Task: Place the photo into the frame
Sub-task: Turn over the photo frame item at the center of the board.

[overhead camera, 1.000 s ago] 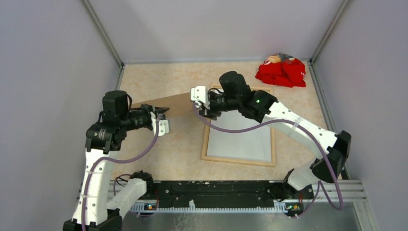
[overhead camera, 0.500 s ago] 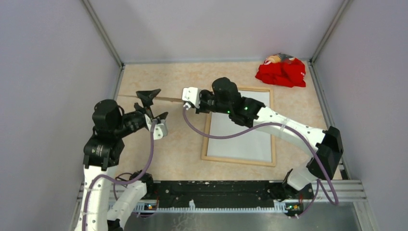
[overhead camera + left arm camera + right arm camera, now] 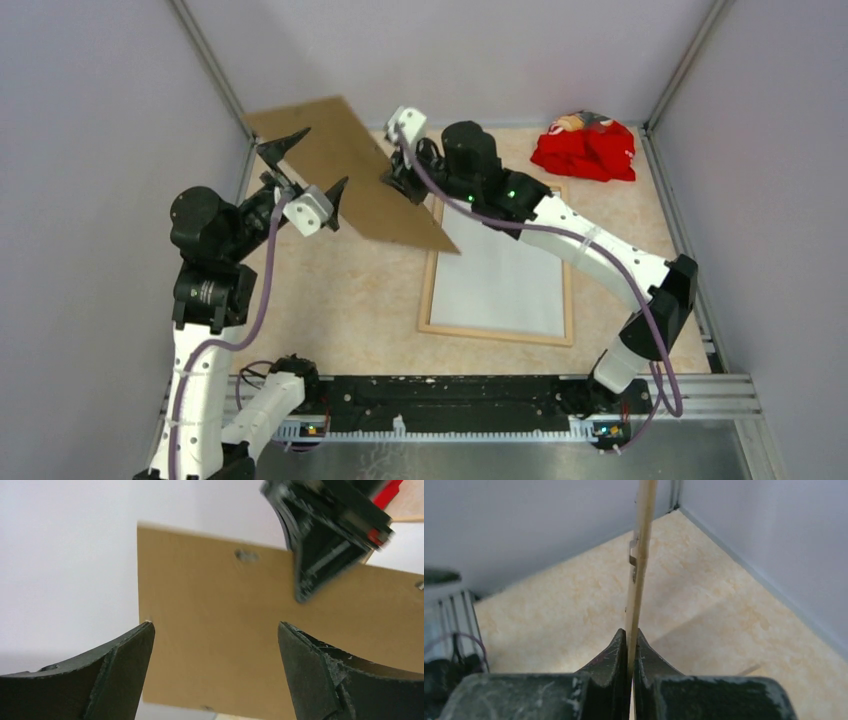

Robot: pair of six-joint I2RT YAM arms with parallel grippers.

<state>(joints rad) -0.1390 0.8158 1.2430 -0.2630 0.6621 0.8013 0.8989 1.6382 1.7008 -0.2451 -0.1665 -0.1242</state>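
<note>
Right gripper [image 3: 630, 645]: clenched on the thin edge of a flat rectangular brown backing board [image 3: 641, 545], both dark fingers pressed against it with no gap between. In the right wrist view the board runs edge-on straight up from the jaws, with a small metal clip [image 3: 634, 560] on one face.

Top view: the right gripper [image 3: 392, 180] holds the board [image 3: 345, 135] clear of the beige speckled table [image 3: 340, 300]. The board is tilted, its far corner high against the pale grey back wall and its near corner pointing down over the middle of the frame's left side.

Left gripper [image 3: 308, 170]: released, its fingers spread wide at the board's left side. In the left wrist view the two dark fingers [image 3: 115, 670] flank the board's brown face [image 3: 215, 605], which lies beyond them. Neither pad is seen to touch it. The other gripper's dark body [image 3: 325, 535] grips the board at upper right, and a small metal fitting [image 3: 246, 556] shows near the board's top edge.

The large rectangular frame of thin light wood [image 3: 495, 333] lies flat on the table right of centre, under the right arm. Its opening is filled by a plain white rectangle [image 3: 500, 280] — apparently the photo lying print side down, though no printed side shows to confirm it.

Far right corner: a crumpled red cloth [image 3: 585, 148], well apart from the grippers and just beyond the frame's far edge.
</note>
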